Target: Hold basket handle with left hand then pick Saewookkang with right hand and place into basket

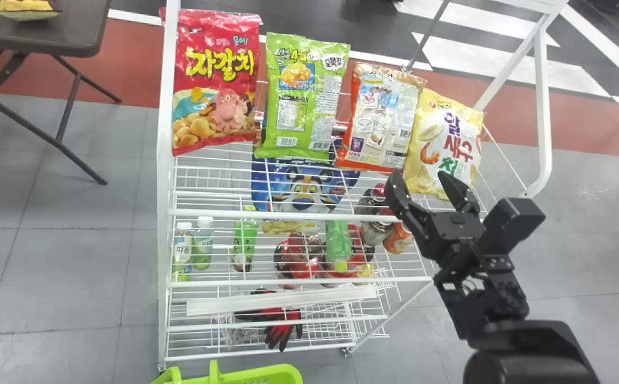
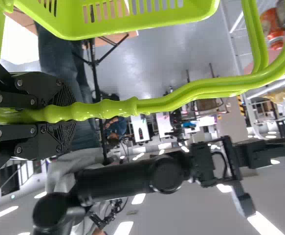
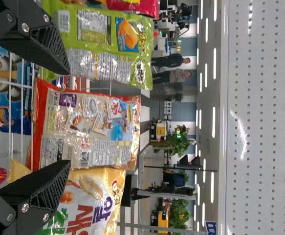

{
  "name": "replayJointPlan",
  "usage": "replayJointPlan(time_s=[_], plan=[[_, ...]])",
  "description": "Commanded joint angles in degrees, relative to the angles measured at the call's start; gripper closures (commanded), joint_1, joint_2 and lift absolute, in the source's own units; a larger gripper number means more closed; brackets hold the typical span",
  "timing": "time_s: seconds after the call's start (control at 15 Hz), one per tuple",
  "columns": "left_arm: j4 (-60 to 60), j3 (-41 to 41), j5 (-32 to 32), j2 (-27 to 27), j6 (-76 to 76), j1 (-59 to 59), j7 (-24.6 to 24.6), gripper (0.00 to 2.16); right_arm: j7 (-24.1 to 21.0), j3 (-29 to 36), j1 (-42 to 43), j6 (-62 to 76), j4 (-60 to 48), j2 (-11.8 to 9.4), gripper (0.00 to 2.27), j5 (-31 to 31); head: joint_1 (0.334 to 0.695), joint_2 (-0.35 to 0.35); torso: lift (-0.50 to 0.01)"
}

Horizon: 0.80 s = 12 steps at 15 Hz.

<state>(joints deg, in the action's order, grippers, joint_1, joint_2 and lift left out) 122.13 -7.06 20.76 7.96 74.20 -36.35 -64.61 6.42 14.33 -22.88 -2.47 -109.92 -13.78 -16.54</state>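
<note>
1. Your right gripper (image 3: 69, 117) is wide open, empty; your left gripper (image 2: 74, 112) clamps the basket handle (image 2: 113, 108).
2. The Saewookkang (image 1: 381, 117) (likely the orange-edged bag) is on the rack (image 1: 288, 214).
3. Pinch mid-body, softly: it should be light, slick, crushable.

The red snack bag (image 1: 214, 80) at the left reads "자갈치"; the green snack bag (image 1: 305, 96) beside it bears a "4". The yellow snack bag (image 1: 440, 141), rightmost, shows "알". Below, the leftmost bottle (image 1: 183, 249) reads "따옴".
</note>
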Motion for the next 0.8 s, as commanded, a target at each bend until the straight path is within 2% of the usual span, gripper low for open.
replayJointPlan(time_s=[0.0,0.27,0.73], plan=[[-0.66,-0.24,-0.10,0.04,0.11,0.14,0.19,1.93,0.35,-0.79,5.47,0.05,5.42,-0.46,0.18,0.55,0.695,-0.350,-0.019],[-0.92,-0.33,-0.54,0.04,-0.06,0.14,0.45,1.93,1.93,-2.46,12.86,3.04,13.68,-1.16,0.18,0.63,0.695,-0.350,-0.019],[-0.22,0.46,-0.63,0.48,0.11,-0.04,0.36,1.93,1.93,-5.18,25.25,5.15,27.31,-3.89,0.17,2.65,0.695,-0.350,-0.019]])
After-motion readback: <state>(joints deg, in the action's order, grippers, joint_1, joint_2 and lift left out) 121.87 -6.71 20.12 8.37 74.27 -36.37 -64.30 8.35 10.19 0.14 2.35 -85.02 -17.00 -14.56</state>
